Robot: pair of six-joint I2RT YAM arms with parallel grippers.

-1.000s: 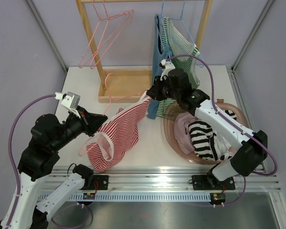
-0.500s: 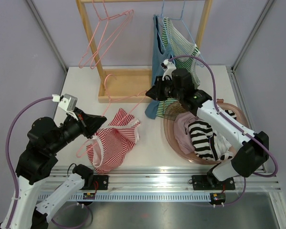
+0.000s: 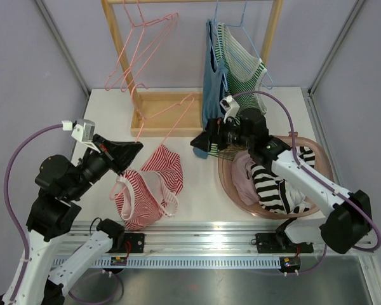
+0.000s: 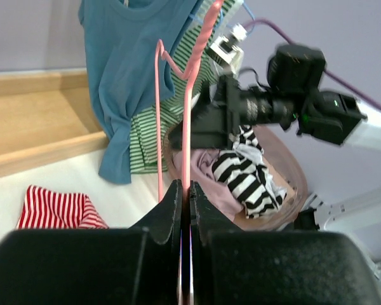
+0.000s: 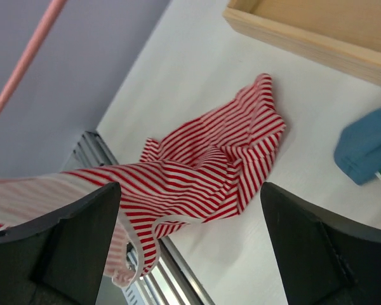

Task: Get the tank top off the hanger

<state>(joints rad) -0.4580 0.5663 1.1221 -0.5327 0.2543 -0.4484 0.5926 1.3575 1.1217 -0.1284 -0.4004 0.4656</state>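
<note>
The red-and-white striped tank top (image 3: 153, 184) lies crumpled on the white table; one end rises toward my left gripper (image 3: 128, 152). That gripper is shut on the thin wire of the pink hanger (image 4: 188, 127), which slants up and away from it toward the rack. In the right wrist view the tank top (image 5: 209, 165) lies below and beyond my right gripper (image 5: 190, 187), whose fingers stand wide open with nothing between them. The right gripper (image 3: 200, 143) hovers just right of the top, apart from it. The hanger (image 5: 26, 60) crosses that view's upper left corner.
A wooden rack with a tray base (image 3: 168, 124) stands at the back. On its rail hang spare pink hangers (image 3: 140, 44), a blue top (image 3: 211, 70) and a green striped top (image 3: 241, 63). A pink basin (image 3: 225, 184) of clothes sits right.
My right gripper has opened and let go of the tank top, which has dropped onto the table. The left gripper has drawn the hanger up a little.
</note>
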